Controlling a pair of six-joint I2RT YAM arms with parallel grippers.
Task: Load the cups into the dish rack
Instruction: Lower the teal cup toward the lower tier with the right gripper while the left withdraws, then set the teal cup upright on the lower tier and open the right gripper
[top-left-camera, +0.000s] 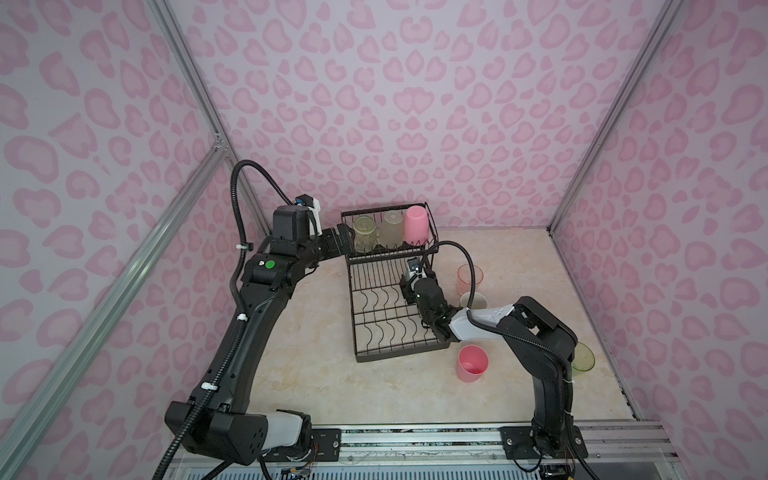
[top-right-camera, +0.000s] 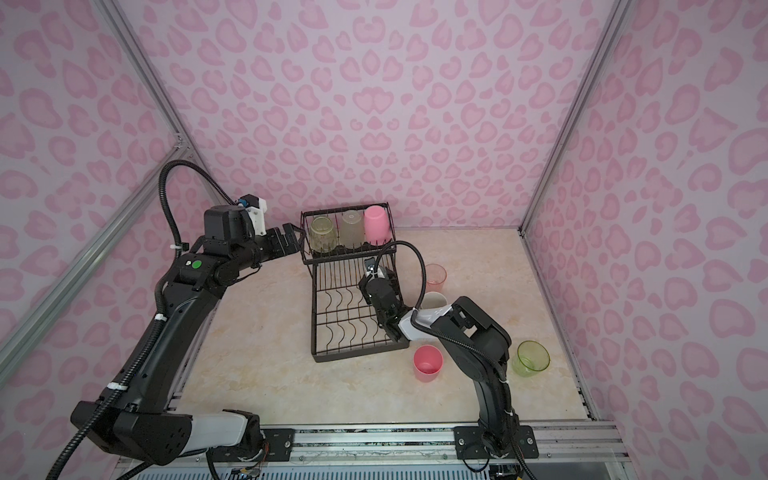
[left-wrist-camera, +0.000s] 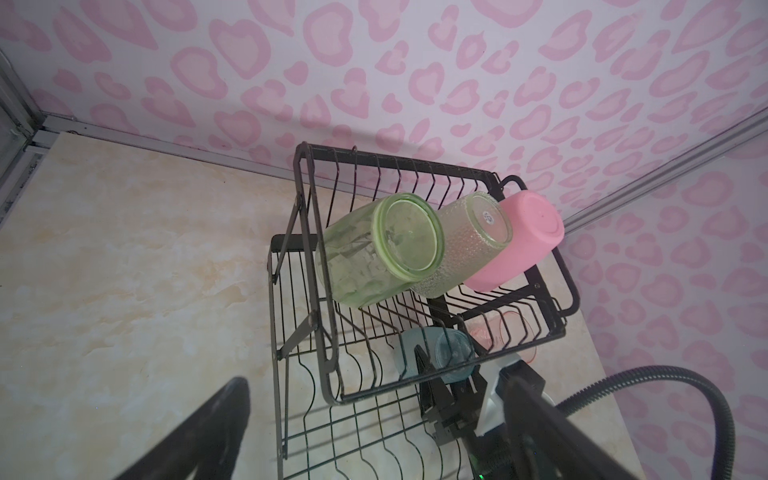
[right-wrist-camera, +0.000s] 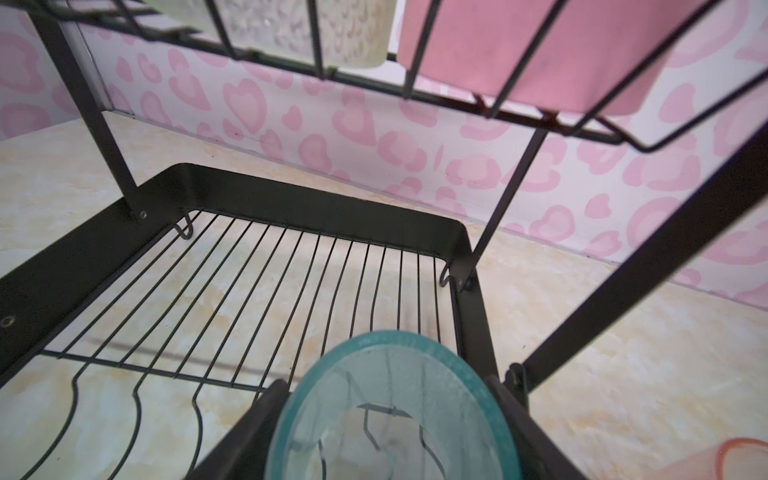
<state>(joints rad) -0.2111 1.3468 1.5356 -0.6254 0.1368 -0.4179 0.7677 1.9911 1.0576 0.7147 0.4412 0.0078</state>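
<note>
The black wire dish rack (top-left-camera: 353, 308) stands at the back middle. Three cups sit upside down in its raised basket (left-wrist-camera: 399, 164): yellow-green (top-left-camera: 365, 235), frosted grey (top-left-camera: 391, 229) and pink (top-left-camera: 417, 225). My right gripper (right-wrist-camera: 388, 380) reaches over the lower tray (right-wrist-camera: 316, 195) under that basket. Its fingers (right-wrist-camera: 257, 419) are opening around a translucent teal cup (right-wrist-camera: 390, 419). My left gripper (top-left-camera: 343, 238) hovers open and empty beside the basket's left end. On the table lie a pink-orange cup (top-left-camera: 470, 277), a pale mug (top-left-camera: 474, 300), a pink cup (top-left-camera: 472, 364) and a yellow-green cup (top-right-camera: 530, 358).
The loose cups all stand right of the rack, around my right arm (top-left-camera: 540, 332). Pink patterned walls close in the back and both sides. A metal rail (top-left-camera: 415, 436) runs along the front edge. Bare marble tabletop (top-left-camera: 307, 332) lies left of the rack.
</note>
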